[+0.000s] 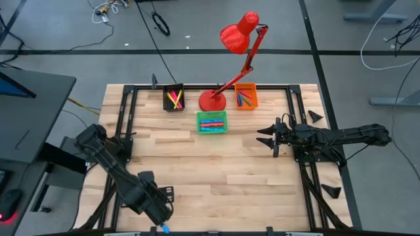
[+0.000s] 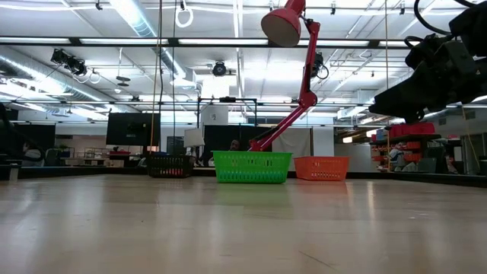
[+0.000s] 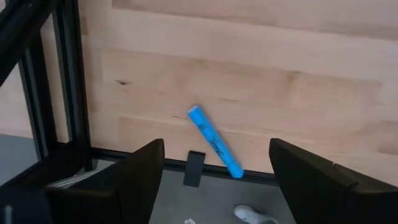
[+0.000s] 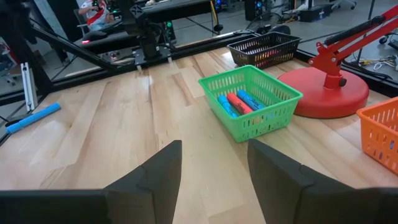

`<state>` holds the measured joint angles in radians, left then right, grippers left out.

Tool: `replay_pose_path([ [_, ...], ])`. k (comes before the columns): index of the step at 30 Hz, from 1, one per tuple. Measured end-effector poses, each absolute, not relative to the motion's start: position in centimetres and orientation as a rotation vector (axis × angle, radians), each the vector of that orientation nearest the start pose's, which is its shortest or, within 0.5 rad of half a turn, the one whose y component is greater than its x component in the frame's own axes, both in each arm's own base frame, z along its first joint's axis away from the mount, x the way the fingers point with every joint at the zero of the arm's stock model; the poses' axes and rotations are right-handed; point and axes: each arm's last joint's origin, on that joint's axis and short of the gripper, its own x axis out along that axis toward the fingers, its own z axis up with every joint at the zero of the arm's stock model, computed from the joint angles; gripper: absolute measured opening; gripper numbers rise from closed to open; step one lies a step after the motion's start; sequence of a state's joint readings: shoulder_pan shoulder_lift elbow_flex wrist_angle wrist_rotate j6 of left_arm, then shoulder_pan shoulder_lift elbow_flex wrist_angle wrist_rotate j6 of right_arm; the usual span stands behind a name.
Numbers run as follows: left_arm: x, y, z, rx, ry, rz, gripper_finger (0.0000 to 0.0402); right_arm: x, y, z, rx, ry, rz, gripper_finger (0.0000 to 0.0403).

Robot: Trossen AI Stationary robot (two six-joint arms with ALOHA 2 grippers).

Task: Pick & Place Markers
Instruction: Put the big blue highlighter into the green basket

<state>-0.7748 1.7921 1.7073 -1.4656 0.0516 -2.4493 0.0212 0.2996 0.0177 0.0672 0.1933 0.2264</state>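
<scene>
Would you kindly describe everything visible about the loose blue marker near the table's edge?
The blue marker is a thin, light blue, plastic-looking stick with faint dark print along its barrel. It lies flat and diagonal on the wooden table, one end at the black edge rail, in front of the open left gripper, which does not touch it.

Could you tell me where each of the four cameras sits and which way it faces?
High: overhead, straight down; both arms show.
Low: tabletop height, toward the green bin; one arm upper right.
Left wrist: down at the blue marker by the table edge; left gripper open.
Right wrist: across the table; right gripper open.
Both wrist views share that marker.
</scene>
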Motion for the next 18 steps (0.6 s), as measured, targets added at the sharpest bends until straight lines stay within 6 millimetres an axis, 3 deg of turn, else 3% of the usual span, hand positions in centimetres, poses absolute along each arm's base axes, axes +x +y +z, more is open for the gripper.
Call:
replay_pose_path([
  [10,23.8,-25.4,28.7,-1.325,1.241,1.221,0.0298,11.4,-0.3,15.0,0.202,0.194,-0.195,0.0185],
  [18,23.7,-27.5,26.1,-1.257,1.277,1.275,0.0298,11.4,-0.3,15.0,0.202,0.193,-0.195,0.0185],
])
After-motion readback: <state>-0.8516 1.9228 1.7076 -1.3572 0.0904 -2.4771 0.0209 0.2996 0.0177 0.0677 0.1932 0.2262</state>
